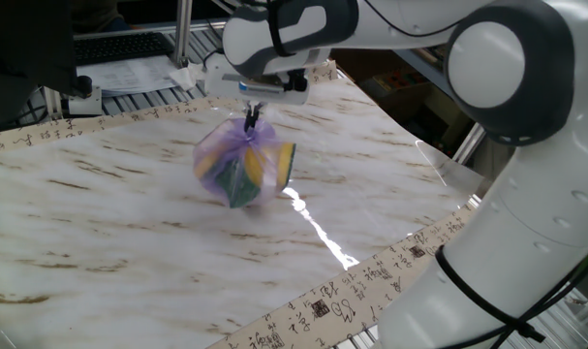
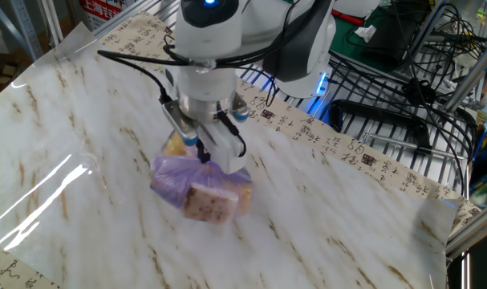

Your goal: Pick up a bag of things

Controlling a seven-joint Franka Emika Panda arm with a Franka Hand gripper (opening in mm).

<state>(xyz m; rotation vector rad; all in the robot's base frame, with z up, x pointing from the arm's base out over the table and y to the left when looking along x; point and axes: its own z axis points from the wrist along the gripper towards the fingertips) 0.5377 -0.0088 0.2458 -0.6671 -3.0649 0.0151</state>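
The bag of things (image 1: 237, 165) is a roundish translucent purple plastic bag with yellow and dark green items inside. It hangs from its knotted top just above the marbled table (image 1: 109, 242). My gripper (image 1: 251, 119) is shut on the knot, straight above the bag. In the other fixed view the bag (image 2: 196, 186) hangs under the gripper (image 2: 203, 157), and a brown speckled item shows at its front. The bag is slightly blurred.
A glossy plastic sheet covers the table, with a patterned paper border (image 1: 332, 301) along its edges. A keyboard (image 1: 119, 46) lies behind the table. Wire racks and cables (image 2: 403, 112) stand to the right of the table in the other fixed view.
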